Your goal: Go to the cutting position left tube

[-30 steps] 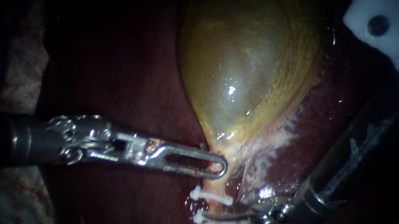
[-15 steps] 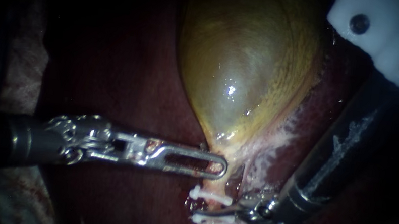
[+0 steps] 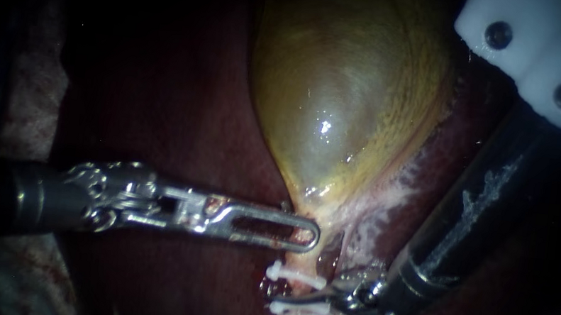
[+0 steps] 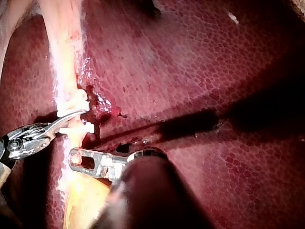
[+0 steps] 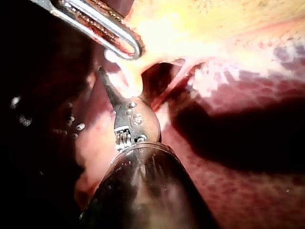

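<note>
Left tube (image 3: pixel 298 258): pale, yellowish cord running down from the narrow neck of the gallbladder (image 3: pixel 334 100), a glossy olive-yellow sac lying on the dark red, finely mottled liver (image 3: pixel 179 109). The tube sits low in the endoscope view, just below centre. It carries small white plastic clips across it, one upper (image 3: pixel 294 276) and a lower group (image 3: pixel 301 311), with a short bare stretch between. The right instrument (image 3: pixel 292 298), a dark scuffed shaft ending in thin curved metal blades, reaches that bare stretch from the right. One blade lies across the front of the tube between the clips. In the right wrist view the tube runs down into the crotch beside this blade, so the blades read as parted around the tube and not closed; the second blade is mostly hidden. The left instrument (image 3: pixel 307 234), a silver hinged tip with long slotted jaws, comes in level from the left. Its jaws are pressed together on the gallbladder neck just above the upper clip, and the pale tissue tents toward the tip. Whitish frayed tissue (image 3: pixel 377 212) lies along the gallbladder's right edge. A white plastic block with two dark holes (image 3: pixel 556 63) sits on the right shaft at the upper right.
</note>
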Controlling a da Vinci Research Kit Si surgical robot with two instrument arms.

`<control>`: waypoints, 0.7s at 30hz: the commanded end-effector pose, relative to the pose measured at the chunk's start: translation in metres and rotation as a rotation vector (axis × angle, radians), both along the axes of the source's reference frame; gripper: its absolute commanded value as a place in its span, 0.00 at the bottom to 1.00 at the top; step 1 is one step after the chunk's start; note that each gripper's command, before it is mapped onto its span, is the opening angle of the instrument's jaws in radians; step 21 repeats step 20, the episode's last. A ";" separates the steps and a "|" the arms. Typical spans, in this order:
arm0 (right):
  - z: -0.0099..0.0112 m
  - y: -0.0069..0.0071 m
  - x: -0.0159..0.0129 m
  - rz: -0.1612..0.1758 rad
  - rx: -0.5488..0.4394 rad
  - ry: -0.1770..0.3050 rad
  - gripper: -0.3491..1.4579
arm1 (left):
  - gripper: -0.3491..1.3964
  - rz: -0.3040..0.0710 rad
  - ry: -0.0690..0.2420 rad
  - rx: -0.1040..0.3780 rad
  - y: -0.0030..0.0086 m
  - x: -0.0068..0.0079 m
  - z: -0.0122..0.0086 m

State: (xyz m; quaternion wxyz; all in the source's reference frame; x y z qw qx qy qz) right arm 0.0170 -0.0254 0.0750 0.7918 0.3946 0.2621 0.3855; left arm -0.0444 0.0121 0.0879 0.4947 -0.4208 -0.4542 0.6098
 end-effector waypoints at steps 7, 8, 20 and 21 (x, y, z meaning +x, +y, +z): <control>0.0000 0.0000 0.0000 -0.001 -0.001 0.000 0.77 | 0.00 0.000 0.000 0.000 0.0000 0.0000 0.0000; 0.0000 0.0000 0.0000 -0.001 -0.001 0.000 0.77 | 0.00 0.000 0.000 0.000 0.0000 0.0000 0.0000; 0.0000 0.0000 0.0000 -0.001 -0.001 0.001 0.76 | 0.00 0.000 0.000 0.000 0.0000 0.0000 0.0000; 0.0000 0.0000 0.0000 -0.001 -0.001 0.001 0.76 | 0.00 0.000 0.000 0.000 0.0000 0.0000 0.0000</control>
